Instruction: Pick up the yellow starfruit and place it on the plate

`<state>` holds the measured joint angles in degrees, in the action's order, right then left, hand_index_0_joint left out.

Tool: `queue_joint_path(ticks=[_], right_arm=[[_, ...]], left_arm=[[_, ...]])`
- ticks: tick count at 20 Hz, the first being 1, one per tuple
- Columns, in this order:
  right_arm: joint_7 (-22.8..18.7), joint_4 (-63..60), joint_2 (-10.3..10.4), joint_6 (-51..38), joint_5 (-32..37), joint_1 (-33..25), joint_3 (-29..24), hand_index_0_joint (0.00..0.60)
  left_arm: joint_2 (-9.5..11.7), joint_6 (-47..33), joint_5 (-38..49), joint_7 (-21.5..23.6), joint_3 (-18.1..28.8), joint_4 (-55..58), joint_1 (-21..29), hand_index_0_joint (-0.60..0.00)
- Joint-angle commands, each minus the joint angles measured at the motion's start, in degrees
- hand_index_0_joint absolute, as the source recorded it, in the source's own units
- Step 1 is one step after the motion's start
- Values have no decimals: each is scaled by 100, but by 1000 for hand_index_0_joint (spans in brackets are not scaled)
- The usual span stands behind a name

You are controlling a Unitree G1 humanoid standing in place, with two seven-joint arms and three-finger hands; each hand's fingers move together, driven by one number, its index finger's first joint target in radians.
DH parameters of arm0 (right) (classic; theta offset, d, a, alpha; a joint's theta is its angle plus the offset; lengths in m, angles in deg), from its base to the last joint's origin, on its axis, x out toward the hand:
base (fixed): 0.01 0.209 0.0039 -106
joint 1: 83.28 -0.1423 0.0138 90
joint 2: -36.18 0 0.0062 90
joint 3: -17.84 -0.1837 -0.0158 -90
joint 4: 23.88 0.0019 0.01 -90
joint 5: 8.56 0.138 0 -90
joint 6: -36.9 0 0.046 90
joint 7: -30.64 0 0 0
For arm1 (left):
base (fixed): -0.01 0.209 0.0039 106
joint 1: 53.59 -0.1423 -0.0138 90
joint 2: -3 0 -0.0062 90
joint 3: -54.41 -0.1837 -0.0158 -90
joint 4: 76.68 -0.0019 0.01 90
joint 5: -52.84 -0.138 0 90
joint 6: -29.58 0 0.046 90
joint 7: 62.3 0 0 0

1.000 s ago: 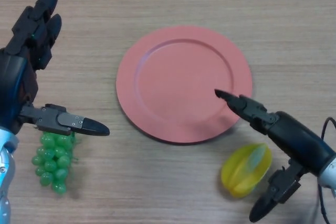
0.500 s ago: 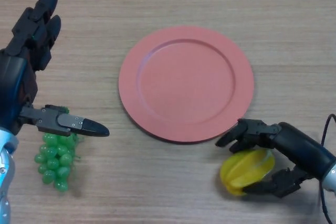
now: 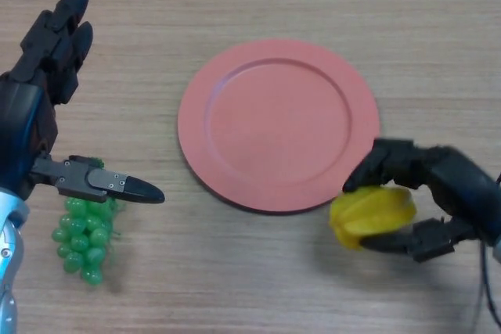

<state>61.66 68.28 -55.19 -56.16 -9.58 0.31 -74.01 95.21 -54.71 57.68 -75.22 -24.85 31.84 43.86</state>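
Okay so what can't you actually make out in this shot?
- Head view: whether the starfruit has left the table; right hand fingers cover its far side.
- Top of the grapes, hidden under the left hand.
- Right forearm, cut off by the frame edge.

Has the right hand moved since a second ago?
Yes. The right hand has closed round the starfruit, below the plate's lower right rim.

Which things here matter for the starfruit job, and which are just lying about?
Part of the job:
- yellow starfruit, gripped in the right hand, beside the plate
- pink plate, nothing on it

Lying about:
- green grapes, on the table under the open left hand
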Motion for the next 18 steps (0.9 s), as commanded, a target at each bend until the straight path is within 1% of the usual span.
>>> queue_joint_path(ticks=[1, 3, 4, 5, 7, 8, 9, 10, 12, 13, 15, 16, 17, 18], right_arm=[[-85, 518, -46, -370, 336, -263, -277, 600], [-127, 629, 0, -55, 335, -437, -187, 600], [-255, 398, 20, -211, 135, -712, -100, 600], [-246, 324, 14, -289, 45, -782, -59, 600], [-341, 462, 161, 288, 276, -922, 20, 600], [-496, 207, 208, 110, 109, -1148, 143, 600], [-541, 27, 228, -91, -16, -1236, 203, 600], [-638, -227, 334, -102, -84, -1418, 259, 600], [-805, -648, 467, -198, -99, -1709, 346, 600], [-862, -854, 490, -354, -184, -1816, 389, 600], [-1101, -1550, 553, -959, -701, -2063, 501, 600], [-1454, -2121, 577, -1433, -1202, -2263, 539, 600], [-1571, -2346, 546, -1683, -1484, -2315, 584, 600], [-1718, -2582, 573, -1698, -1869, -2398, 602, 600]], left_arm=[[237, -618, -40, 166, 269, 273, 190, 0], [245, -623, 10, 168, 293, 316, 216, 0], [236, -629, 66, 179, 299, 370, 193, 0], [234, -599, 116, 178, 309, 413, 190, 0], [270, -481, 224, 108, 374, 536, 181, 0], [265, -471, 235, 92, 387, 572, 145, 0], [269, -482, 225, 97, 398, 577, 147, 0], [269, -474, 221, 106, 407, 616, 137, 0], [259, -505, 227, 116, 416, 628, 124, 0], [255, -512, 246, 119, 424, 628, 121, 0], [256, -493, 280, 94, 451, 667, 60, 0], [265, -427, 305, 58, 484, 695, 24, 0], [270, -410, 310, 45, 501, 696, 13, 0], [281, -431, 308, 24, 549, 702, -6, 0]])
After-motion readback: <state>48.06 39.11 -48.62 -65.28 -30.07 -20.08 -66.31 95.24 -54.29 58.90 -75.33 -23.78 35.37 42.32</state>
